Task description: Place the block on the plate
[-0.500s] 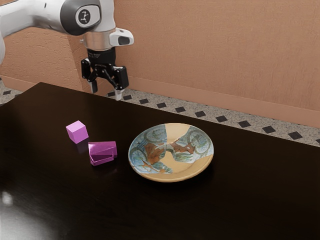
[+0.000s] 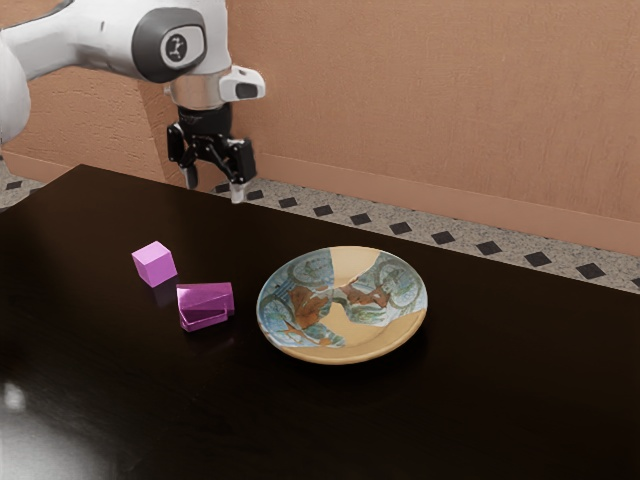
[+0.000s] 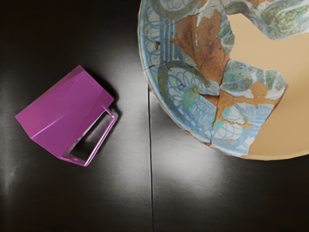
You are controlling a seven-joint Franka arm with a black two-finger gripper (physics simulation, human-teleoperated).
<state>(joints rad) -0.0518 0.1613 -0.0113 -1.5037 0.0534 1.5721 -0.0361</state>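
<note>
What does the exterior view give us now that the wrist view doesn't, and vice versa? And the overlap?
Exterior view: pink block on the table, arm, open hand with nothing between its fingers, wall and patterned floor.

Wrist view: thin dark line on the tabletop between mug and plate, plus a clear look through the mug's handle.

Both: purple mug, patterned plate with nothing on it, dark table.
</note>
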